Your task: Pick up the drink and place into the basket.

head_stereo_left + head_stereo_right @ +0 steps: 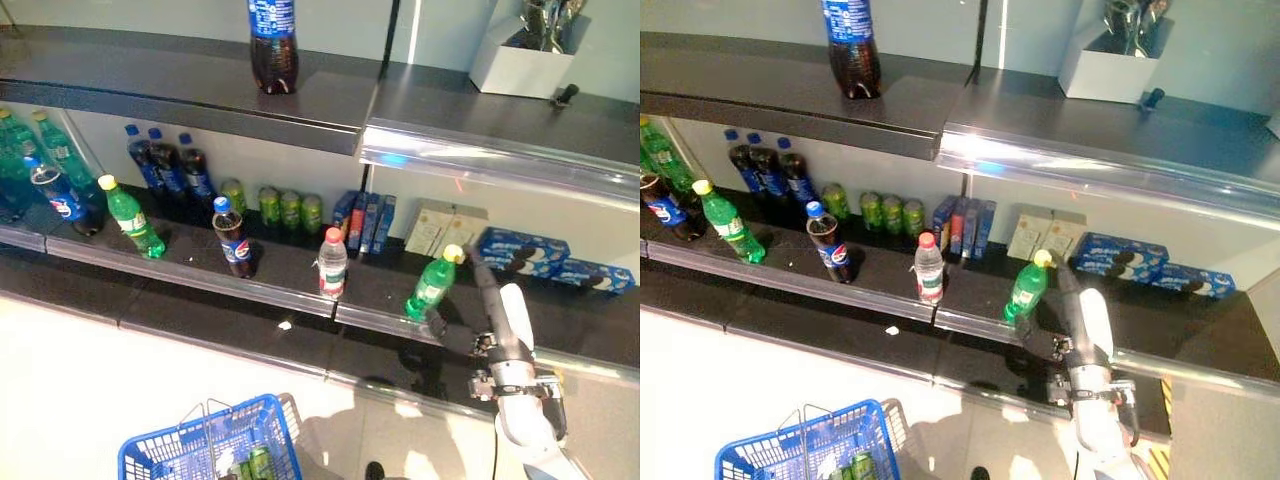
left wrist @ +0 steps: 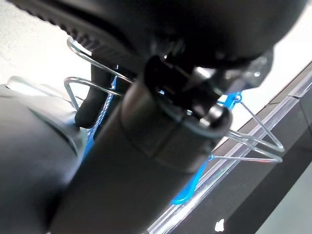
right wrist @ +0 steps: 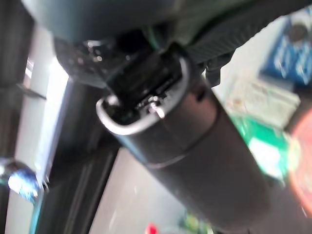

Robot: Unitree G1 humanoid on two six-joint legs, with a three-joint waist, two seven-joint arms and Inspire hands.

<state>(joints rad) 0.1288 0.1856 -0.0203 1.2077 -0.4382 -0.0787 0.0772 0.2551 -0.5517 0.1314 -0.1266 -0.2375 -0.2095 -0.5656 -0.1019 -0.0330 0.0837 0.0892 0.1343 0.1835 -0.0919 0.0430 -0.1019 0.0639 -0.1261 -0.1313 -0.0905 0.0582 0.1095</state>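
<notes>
A green soda bottle (image 1: 432, 285) with a yellow cap stands upright at the front edge of the lower shelf. My right hand (image 1: 483, 285) is just to its right at bottle height, fingers straight and open, with nothing in it. In the right wrist view the thumb (image 3: 204, 161) points past the blurred green bottle (image 3: 263, 144). The blue basket (image 1: 160, 445) hangs low in front of the shelf with green cans (image 1: 255, 462) inside. My left hand (image 2: 146, 146) is curled round the basket's wire handle (image 2: 253, 141).
A red-capped water bottle (image 1: 332, 263), a cola bottle (image 1: 233, 238) and another green bottle (image 1: 133, 220) stand further left on the same shelf. Blue cookie boxes (image 1: 525, 250) lie behind my right arm. The upper shelf (image 1: 480, 150) overhangs the bottles.
</notes>
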